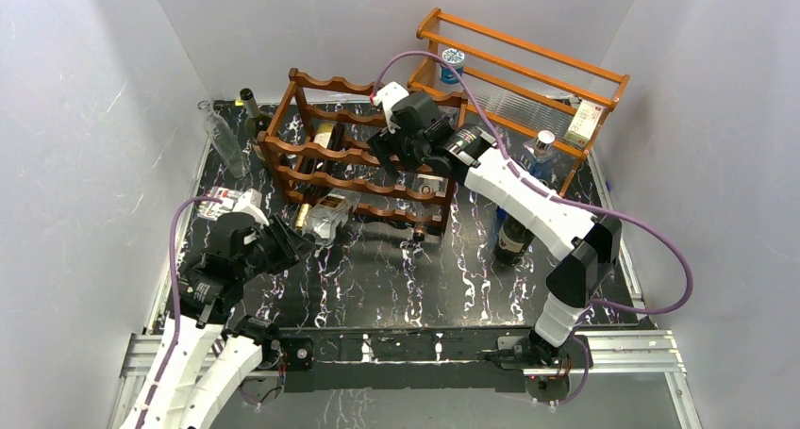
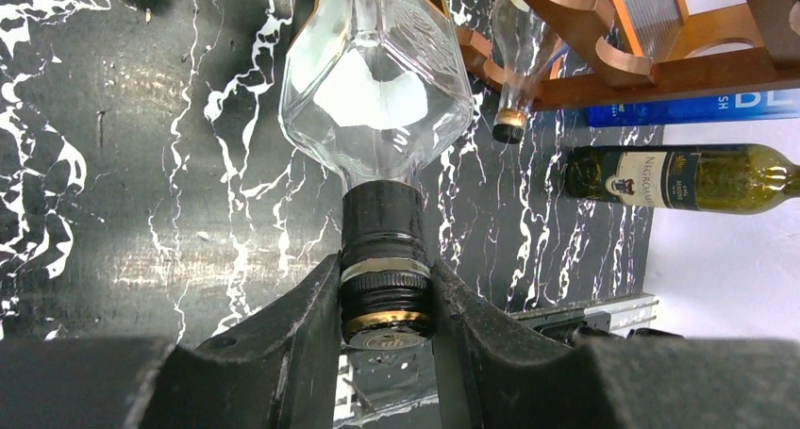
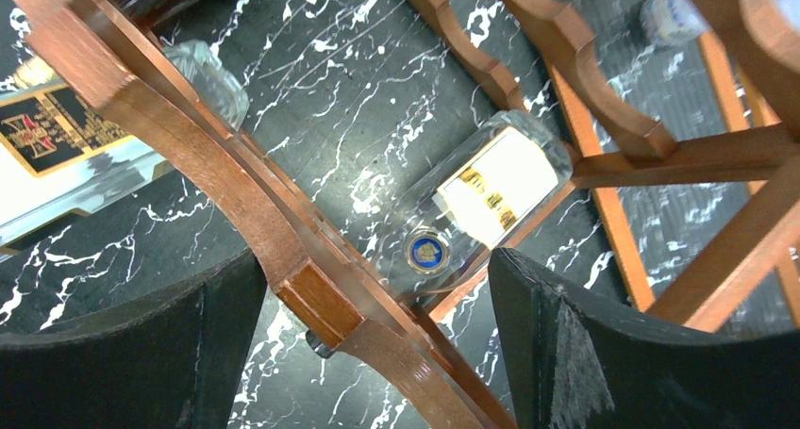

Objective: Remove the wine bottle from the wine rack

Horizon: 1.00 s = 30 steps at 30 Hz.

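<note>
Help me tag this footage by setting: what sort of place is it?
Probably a robotics test cell, not a cellar: plain white walls box in a black marbled table, the arms bolt to an aluminium frame, and the wine rack looks staged.

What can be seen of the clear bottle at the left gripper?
The clear bottle is colourless glass with faceted, squarish shoulders, a dark gold-edged label, a black neck sleeve and a gold-rimmed cap. It lies low over the marbled table, cap toward the wrist camera, body toward the wine rack. The left gripper clamps its neck from both sides.
</note>
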Each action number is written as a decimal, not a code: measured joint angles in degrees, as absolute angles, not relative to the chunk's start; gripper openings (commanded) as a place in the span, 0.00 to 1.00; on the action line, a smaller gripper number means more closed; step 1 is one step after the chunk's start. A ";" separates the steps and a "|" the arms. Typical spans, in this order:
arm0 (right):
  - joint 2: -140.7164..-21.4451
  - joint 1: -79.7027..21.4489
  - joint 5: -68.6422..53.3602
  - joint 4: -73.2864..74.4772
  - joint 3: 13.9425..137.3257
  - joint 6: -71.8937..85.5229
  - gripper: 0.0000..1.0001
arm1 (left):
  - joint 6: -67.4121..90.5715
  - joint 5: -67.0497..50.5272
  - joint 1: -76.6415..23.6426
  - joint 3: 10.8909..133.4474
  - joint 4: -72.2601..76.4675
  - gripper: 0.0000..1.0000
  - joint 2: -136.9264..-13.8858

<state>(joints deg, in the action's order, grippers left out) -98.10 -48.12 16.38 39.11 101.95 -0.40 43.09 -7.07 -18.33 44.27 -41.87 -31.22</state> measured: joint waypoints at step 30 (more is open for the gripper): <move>-95.68 -67.53 -9.10 -25.32 58.67 -23.90 0.98 | 39.79 -5.80 -18.37 56.97 -55.00 0.00 -36.29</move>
